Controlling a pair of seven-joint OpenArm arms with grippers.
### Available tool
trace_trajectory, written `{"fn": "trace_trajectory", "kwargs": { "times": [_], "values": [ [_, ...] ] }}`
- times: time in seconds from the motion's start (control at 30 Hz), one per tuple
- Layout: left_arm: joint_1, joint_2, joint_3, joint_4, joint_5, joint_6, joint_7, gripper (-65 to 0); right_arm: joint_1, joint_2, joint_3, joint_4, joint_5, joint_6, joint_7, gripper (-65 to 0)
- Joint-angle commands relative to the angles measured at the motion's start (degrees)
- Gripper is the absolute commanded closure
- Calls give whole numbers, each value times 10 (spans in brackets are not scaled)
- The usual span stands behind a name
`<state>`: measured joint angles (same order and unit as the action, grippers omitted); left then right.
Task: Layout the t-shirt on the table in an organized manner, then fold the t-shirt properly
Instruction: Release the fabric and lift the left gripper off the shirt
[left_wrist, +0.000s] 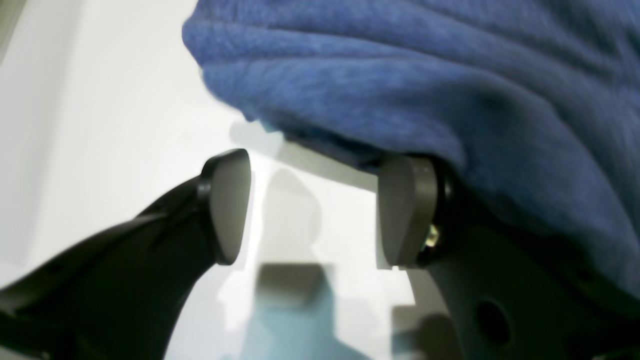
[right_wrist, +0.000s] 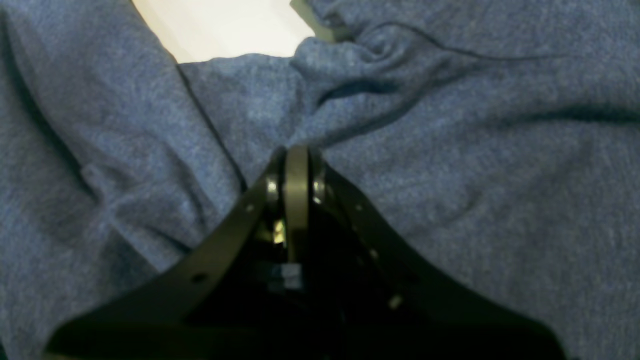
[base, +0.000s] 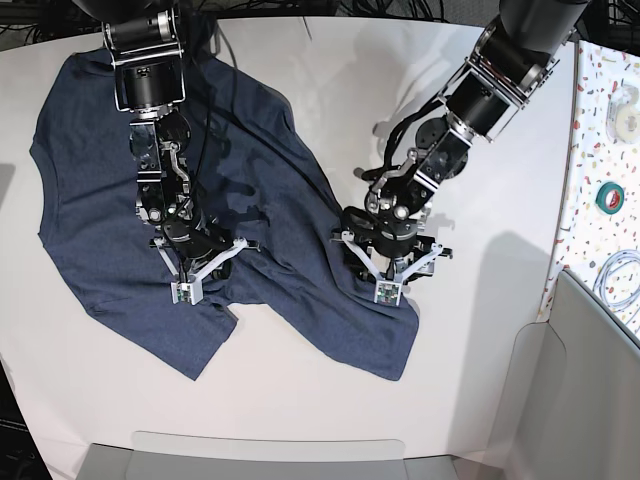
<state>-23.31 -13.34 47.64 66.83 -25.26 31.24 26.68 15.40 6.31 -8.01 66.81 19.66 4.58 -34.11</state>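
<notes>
— Quick status, pls. What have you got in front of you?

— One t-shirt (base: 150, 190), dark blue, spread rumpled on one white table (base: 300, 400). It covers the left part of the base view; one corner reaches down toward the table's mid. Creases all over, esp. where my two claws sit.

— Your left claw?

— Left gripper (left_wrist: 310, 210) is wide apart, nothing between the pads, only bare table w/ shadows. One pad (left_wrist: 230, 205) sits clear over the white top; the other pad (left_wrist: 405, 215) is right at the shirt's edge, cloth bulging over the finger behind it. In the base view it's (base: 385, 270) at the shirt's right-hand edge, near the low corner.

— And the right?

— Right gripper (right_wrist: 297, 170) is closed tight, pads pressed together, tip down on the cloth. Folds bunch just ahead of the tip; can't tell if any fabric is pinched between the pads. In the base view it's (base: 195, 275) mid-shirt, over the lower part.

— Anything else around?

— Off the table, on the speckled surface (base: 590, 150) at the side: one green tape roll (base: 611, 195), one white cable coil (base: 620, 280).
</notes>
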Motion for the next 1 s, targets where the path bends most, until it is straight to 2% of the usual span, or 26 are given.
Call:
{"fn": "trace_trajectory", "kwargs": {
  "times": [0.0, 0.13, 0.3, 0.37, 0.47, 0.57, 0.67, 0.87, 0.97],
  "values": [
    [-5, -4, 1, -1, -18, -3, 8, -393, -10, 0, -1, -6, -4, -1, -61, 0],
    [-2, -4, 2, 2, -45, -10, -18, -371, -10, 0, 0, -6, -4, -1, -61, 0],
    [22, -3, -1, 46, -46, -97, -18, -294, -12, 1, 1, -6, -4, -1, -61, 0],
    [30, -3, -2, 66, -44, -123, -22, -209, -16, 2, 1, -6, -4, -1, -61, 0],
    [30, -4, -3, 78, -43, -149, -19, -11, -17, 7, 1, -5, -4, -1, -61, 0],
    [31, -5, -4, 79, -42, -178, -24, 0, -18, 9, 1, -5, -4, -1, -61, 0],
    [32, -8, -14, 79, -42, -179, -25, 0, -19, 9, 1, -5, -4, -1, -61, 0],
    [72, -32, -142, 101, -42, -182, -40, 0, -19, 19, 1, -5, -4, -1, -61, 0],
    [74, -32, -199, 98, -42, -184, -40, 0, -19, 20, 0, -5, -4, -1, -61, 0]
  ]
}}
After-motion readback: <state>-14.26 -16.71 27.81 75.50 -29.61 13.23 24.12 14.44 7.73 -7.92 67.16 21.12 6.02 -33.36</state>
